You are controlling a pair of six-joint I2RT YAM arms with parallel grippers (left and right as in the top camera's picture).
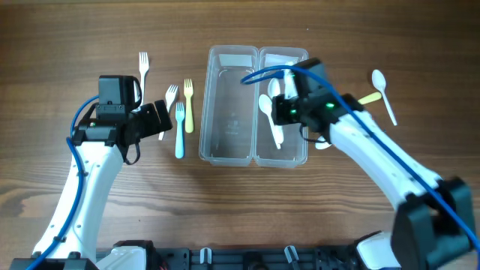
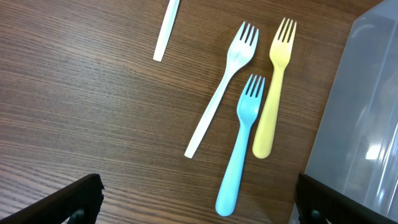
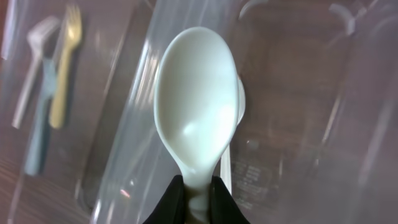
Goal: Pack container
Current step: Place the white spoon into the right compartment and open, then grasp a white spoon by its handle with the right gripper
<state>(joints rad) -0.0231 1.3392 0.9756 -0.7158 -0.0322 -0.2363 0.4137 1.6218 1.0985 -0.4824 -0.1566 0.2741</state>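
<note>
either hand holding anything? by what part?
Right hand grips a white spoon by its handle, just below the bowl. Left hand open, empty.

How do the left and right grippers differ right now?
1. The left gripper is open and empty. The right gripper is shut on a white spoon.
2. The left gripper hangs by the blue fork, outside the container. The right gripper is over the container.
3. The left gripper's jaws stand wide apart. The right gripper's jaws pinch the spoon's handle.
Shared: both are black.
</note>
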